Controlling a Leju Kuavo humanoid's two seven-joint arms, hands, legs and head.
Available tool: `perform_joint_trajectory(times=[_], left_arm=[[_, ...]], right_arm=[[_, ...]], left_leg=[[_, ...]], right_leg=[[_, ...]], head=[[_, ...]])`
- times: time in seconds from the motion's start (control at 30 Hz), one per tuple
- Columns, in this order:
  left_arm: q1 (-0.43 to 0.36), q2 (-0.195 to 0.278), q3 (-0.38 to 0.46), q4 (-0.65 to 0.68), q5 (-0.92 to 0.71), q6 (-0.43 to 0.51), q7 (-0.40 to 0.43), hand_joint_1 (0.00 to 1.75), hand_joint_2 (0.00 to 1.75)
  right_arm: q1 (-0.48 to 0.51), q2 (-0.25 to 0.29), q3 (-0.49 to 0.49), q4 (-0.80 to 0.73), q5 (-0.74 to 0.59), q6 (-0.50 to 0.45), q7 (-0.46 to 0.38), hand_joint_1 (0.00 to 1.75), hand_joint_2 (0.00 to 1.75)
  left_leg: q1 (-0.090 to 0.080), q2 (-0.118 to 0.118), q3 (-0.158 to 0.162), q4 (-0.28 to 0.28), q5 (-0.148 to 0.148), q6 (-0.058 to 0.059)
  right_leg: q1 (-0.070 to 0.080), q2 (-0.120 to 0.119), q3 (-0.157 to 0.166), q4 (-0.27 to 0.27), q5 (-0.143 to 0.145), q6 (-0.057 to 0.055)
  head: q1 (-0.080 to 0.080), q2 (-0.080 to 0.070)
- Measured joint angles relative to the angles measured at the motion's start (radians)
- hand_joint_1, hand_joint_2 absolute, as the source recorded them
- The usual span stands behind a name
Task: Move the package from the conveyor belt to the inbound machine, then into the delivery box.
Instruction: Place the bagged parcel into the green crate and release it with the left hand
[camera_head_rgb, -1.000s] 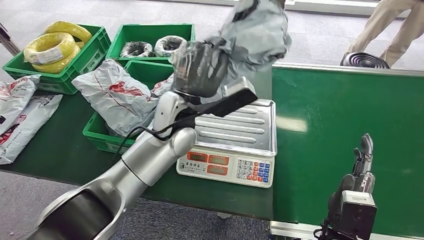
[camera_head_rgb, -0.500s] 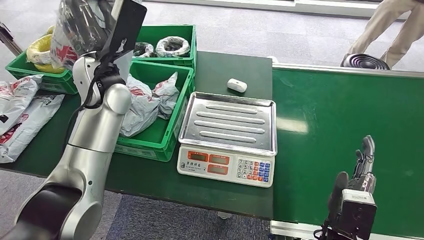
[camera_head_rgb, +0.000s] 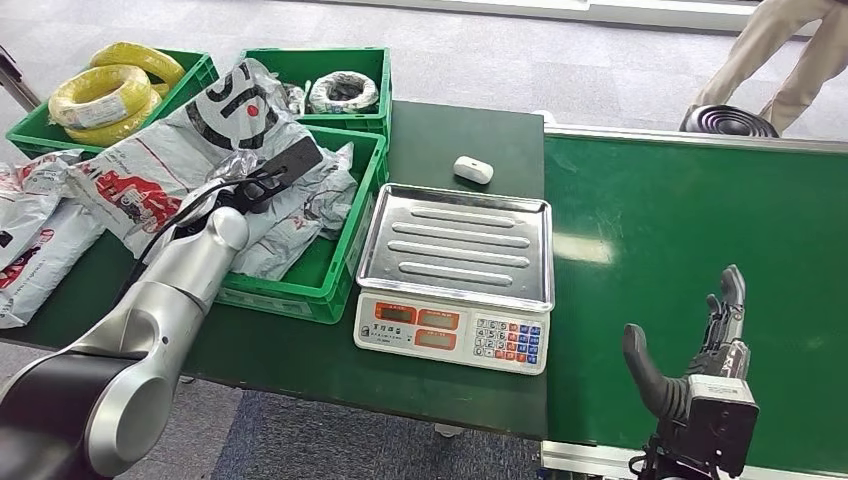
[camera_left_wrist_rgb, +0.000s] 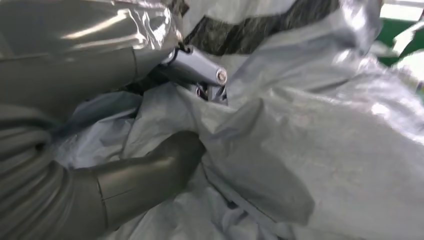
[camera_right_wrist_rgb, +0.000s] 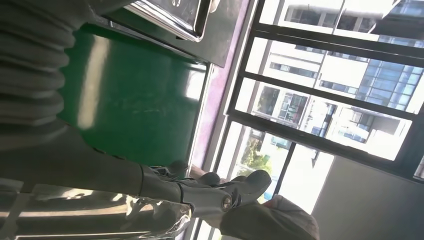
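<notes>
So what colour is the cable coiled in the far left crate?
Yellow, clearest in the head view.

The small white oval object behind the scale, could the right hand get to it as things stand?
Probably yes: the right hand is open over the conveyor belt, and nothing stands between it and the small white oval object but the steel-topped scale alongside.

We get head cam high, facing down-forward over scale (camera_head_rgb: 455, 245), left wrist cam close on package (camera_left_wrist_rgb: 310, 130), right wrist cam sharing scale.
</notes>
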Motion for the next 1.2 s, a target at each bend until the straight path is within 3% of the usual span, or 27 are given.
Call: perform_joint_trajectory(times=[0.2,0.33,0.53,0.67,0.77,0.93,1.1,1.2], left_arm=[[0.000,-0.003,0.013,0.047,0.024,-0.082,-0.032,1.64,1.75],[0.002,-0.003,0.042,0.058,0.065,-0.088,-0.081,1.62,1.75],[0.002,-0.003,0.064,0.063,0.073,-0.094,-0.093,1.57,1.75],[0.003,-0.003,0.071,0.063,0.078,-0.087,-0.103,0.07,1.75],[0.011,-0.004,0.089,0.056,0.117,0.026,-0.147,0.00,1.75],[0.037,-0.009,0.186,-0.017,0.328,0.445,-0.375,0.00,1.75],[0.102,-0.008,0.224,-0.197,0.577,0.558,-0.579,0.00,1.75],[0.167,-0.007,0.196,-0.335,0.666,0.587,-0.629,0.00,1.75]], right_arm=[[-0.013,-0.008,0.000,0.006,0.000,0.002,0.000,0.00,1.75],[-0.019,-0.013,0.000,0.013,-0.002,0.002,0.000,0.00,1.75],[-0.024,-0.017,0.000,0.021,-0.003,0.002,0.000,0.00,1.75],[-0.024,-0.019,0.000,0.025,-0.003,0.002,0.000,0.00,1.75],[-0.027,-0.020,0.000,0.026,-0.003,0.003,0.000,0.00,1.75],[-0.027,-0.019,0.002,0.027,-0.003,0.000,0.001,0.00,1.75],[-0.016,-0.019,0.013,0.040,-0.006,-0.015,0.000,0.00,1.75],[-0.007,-0.019,0.016,0.051,-0.009,-0.022,-0.002,0.00,1.75]], left_leg=[[0.000,0.000,0.001,0.000,0.000,0.000],[0.000,0.000,0.001,0.000,0.000,0.000],[0.000,0.000,0.001,0.000,0.000,0.000],[0.000,0.000,0.001,0.000,0.000,0.000],[0.000,0.000,0.001,0.000,0.000,0.000],[0.001,0.001,0.001,0.000,0.000,0.000],[0.001,0.000,0.000,0.000,0.000,0.000],[0.000,0.000,0.000,0.000,0.000,0.000]], right_leg=[[0.000,0.000,0.000,0.000,0.000,0.000],[0.000,0.000,0.000,0.000,0.000,0.000],[0.000,0.000,0.001,0.000,0.000,0.000],[0.000,0.000,0.001,0.000,0.000,0.000],[0.000,0.000,0.001,0.000,0.000,0.000],[0.001,0.001,0.000,0.000,0.000,0.000],[0.001,0.000,0.000,0.000,0.000,0.000],[0.001,0.000,0.000,0.000,0.000,0.000]], head=[[0.000,0.000],[0.000,0.000],[0.000,0.000],[0.000,0.000],[0.000,0.000],[0.000,0.000],[0.000,0.000],[0.000,0.000]])
